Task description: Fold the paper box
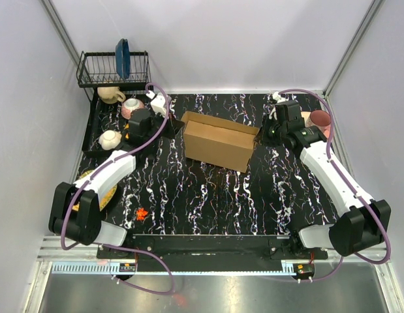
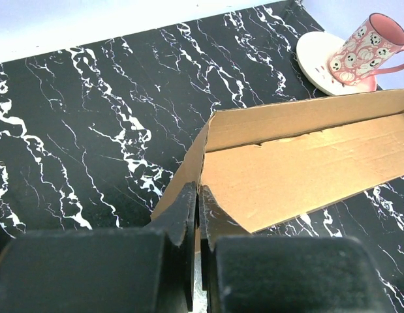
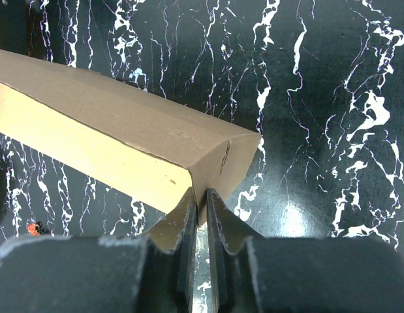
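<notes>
The paper box (image 1: 218, 143) is a plain brown cardboard shell, raised into an open-topped long box in the middle of the table. My left gripper (image 1: 170, 125) is shut on the box's left end wall; in the left wrist view the jaws (image 2: 199, 195) pinch the cardboard edge, with the box's inside (image 2: 299, 169) beyond. My right gripper (image 1: 262, 134) is shut on the right end; in the right wrist view its jaws (image 3: 200, 199) clamp the box's corner edge (image 3: 221, 163).
A black dish rack (image 1: 113, 68) with a blue plate stands at the back left, with cups (image 1: 131, 107) and a teapot (image 1: 110, 138) below it. A pink mug (image 1: 319, 120) on a saucer (image 2: 322, 62) sits at the back right. A yellow plate (image 1: 105, 195) and an orange scrap (image 1: 142, 213) lie front left.
</notes>
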`<state>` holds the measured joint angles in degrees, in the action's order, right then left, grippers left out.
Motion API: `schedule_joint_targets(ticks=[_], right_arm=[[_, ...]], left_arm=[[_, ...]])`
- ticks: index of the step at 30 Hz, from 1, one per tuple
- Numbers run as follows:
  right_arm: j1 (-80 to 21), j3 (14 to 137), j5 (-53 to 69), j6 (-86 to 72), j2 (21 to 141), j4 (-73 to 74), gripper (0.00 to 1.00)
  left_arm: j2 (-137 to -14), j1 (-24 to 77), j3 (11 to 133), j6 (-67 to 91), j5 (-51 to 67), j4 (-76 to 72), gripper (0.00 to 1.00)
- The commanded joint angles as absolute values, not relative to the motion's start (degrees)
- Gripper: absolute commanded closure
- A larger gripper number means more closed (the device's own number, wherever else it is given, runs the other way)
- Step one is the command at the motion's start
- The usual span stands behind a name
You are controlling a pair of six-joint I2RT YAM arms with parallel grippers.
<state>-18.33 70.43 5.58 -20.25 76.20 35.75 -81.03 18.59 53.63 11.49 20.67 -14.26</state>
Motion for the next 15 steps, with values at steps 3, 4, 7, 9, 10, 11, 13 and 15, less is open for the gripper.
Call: schedule_joint_targets(ticks=[3, 4, 7, 9, 10, 11, 13, 15], right_arm=[[-18.72, 73.92, 5.36, -23.38, 76.64, 36.12, 0.9], [-18.72, 74.09, 5.36, -23.9, 76.64, 36.04, 0.92], [-18.72, 74.62, 5.54, -25.13, 76.82, 36.73, 0.97], [-18.72, 74.97, 6.32, -25.75, 76.9, 36.91, 0.99], [-18.63, 75.14, 6.5, -26.36, 76.99, 37.26, 0.99], [-18.72, 75.23, 7.03, -26.89, 76.99, 37.35, 1.0], [-18.72, 76.11, 7.73, -27.68, 77.34, 37.88, 1.0], [-18.72, 76.81, 8.44, -28.04, 77.61, 38.23, 1.0]], left_arm=[[-76.64, 20.47, 51.77, 12.04, 18.11, -17.58, 1.0], [-76.47, 20.65, 51.51, 12.13, 17.93, -17.58, 1.0], [-76.03, 21.44, 50.71, 12.3, 17.49, -17.49, 1.0], [-75.85, 21.88, 50.28, 12.3, 17.14, -17.49, 1.0], [-75.85, 21.97, 50.19, 12.22, 17.05, -17.4, 1.0], [-75.68, 22.06, 50.1, 12.13, 16.88, -17.14, 1.0], [-75.67, 22.32, 49.92, 11.78, 16.7, -16.88, 1.0], [-75.41, 22.5, 49.75, 11.52, 16.26, -16.26, 1.0]])
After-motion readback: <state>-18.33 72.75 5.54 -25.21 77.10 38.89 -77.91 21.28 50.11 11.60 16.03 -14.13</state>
